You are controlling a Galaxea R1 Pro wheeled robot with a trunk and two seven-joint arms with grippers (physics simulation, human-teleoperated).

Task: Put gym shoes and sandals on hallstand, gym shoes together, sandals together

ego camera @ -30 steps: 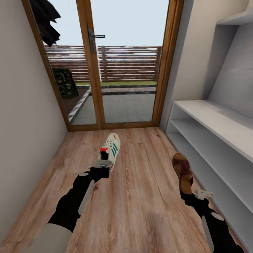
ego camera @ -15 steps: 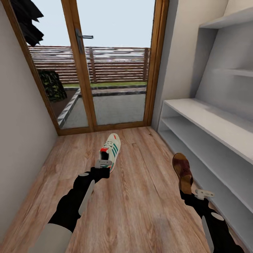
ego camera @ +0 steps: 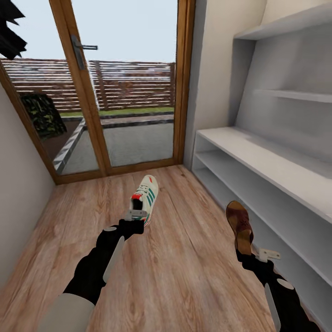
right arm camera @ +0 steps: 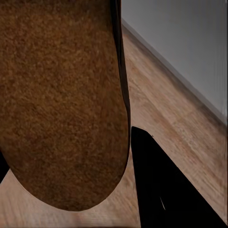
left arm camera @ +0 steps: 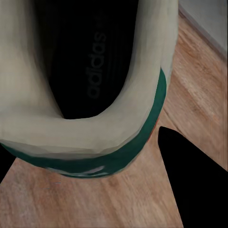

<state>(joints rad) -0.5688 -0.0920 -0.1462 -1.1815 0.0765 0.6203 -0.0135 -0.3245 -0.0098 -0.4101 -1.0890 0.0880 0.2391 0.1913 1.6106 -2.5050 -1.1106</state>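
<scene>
The sneaker is cream-white with green stripes, a red tongue tab and a dark lining. The sandal is dark brown. The rack is pale grey-white, and the floor is light brown grained wood.

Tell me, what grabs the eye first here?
A cream-white sneaker with green stripes is held at its heel by the left gripper above the wood-plank floor. To the right, a dark brown sandal sticks up from the right gripper, beside the pale grey-white shoe rack.
</scene>
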